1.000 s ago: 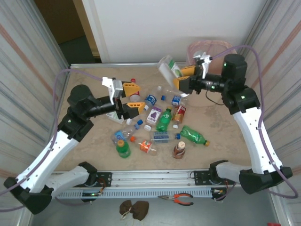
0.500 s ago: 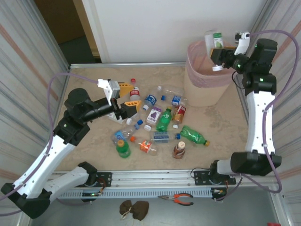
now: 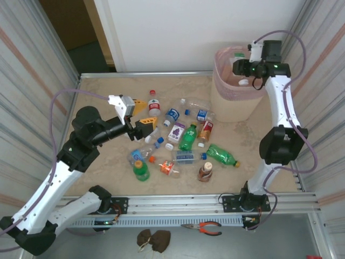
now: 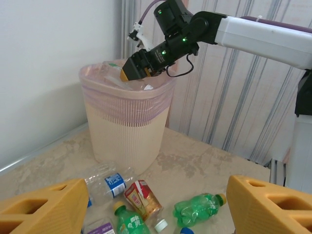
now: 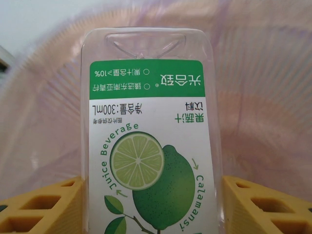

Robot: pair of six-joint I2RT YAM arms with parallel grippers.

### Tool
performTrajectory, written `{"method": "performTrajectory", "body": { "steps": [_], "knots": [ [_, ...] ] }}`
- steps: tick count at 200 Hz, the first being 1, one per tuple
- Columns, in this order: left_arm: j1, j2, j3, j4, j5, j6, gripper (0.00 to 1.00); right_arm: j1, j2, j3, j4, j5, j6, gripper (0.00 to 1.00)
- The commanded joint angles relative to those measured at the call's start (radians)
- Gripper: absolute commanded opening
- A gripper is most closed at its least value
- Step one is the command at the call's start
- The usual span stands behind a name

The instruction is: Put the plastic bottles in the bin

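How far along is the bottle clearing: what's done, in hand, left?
Done: the bin's contents cannot be judged. In hand: the right jaws hold a lime-juice bottle at the bin's mouth. Left: about a dozen bottles lie on the table; the left jaws are open, empty.

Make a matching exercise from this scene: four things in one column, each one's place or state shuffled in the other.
Things
1. lime juice bottle
2. bin
3. left hand
4. red-handled pliers

Places or states
A. open, holding nothing
B. lying past the near edge of the table
C. gripped by the right hand over the bin's opening
D. standing at the table's far right corner

Pairs: 1-C, 2-D, 3-A, 4-B
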Motion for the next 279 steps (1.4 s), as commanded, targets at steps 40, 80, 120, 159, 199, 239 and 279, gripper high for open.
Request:
{"method": "performTrajectory", "body": {
  "steps": [40, 80, 120, 159, 199, 239, 279],
  "knots": [
    [0.008, -0.054, -0.030, -0.129, -0.071, -0.015, 0.73, 0.025, 0.174, 0.053, -0.086, 0.146, -0.038, 0.52],
    [0.009, -0.080, -0.075, -0.174, -0.088, -0.044, 0.73, 0.025, 0.281, 0.073, -0.107, 0.168, -0.025, 0.55],
    [0.009, -0.079, -0.106, -0.216, -0.094, -0.076, 0.71, 0.023, 0.351, 0.093, -0.131, 0.182, -0.016, 0.66],
    [0.006, -0.069, -0.130, -0.268, -0.097, -0.100, 0.70, 0.024, 0.331, 0.093, -0.129, 0.167, 0.003, 0.83],
    [-0.008, -0.068, -0.125, -0.354, -0.157, -0.108, 0.70, 0.023, 0.290, 0.134, -0.150, 0.166, 0.003, 0.91],
    [-0.074, -0.056, -0.132, -0.446, -0.274, -0.160, 0.70, 0.026, 0.225, 0.157, -0.165, 0.158, 0.007, 0.93],
    [-0.173, -0.037, -0.125, -0.591, -0.458, -0.306, 0.67, 0.026, 0.146, 0.158, -0.170, 0.147, 0.009, 0.93]
  ]
}}
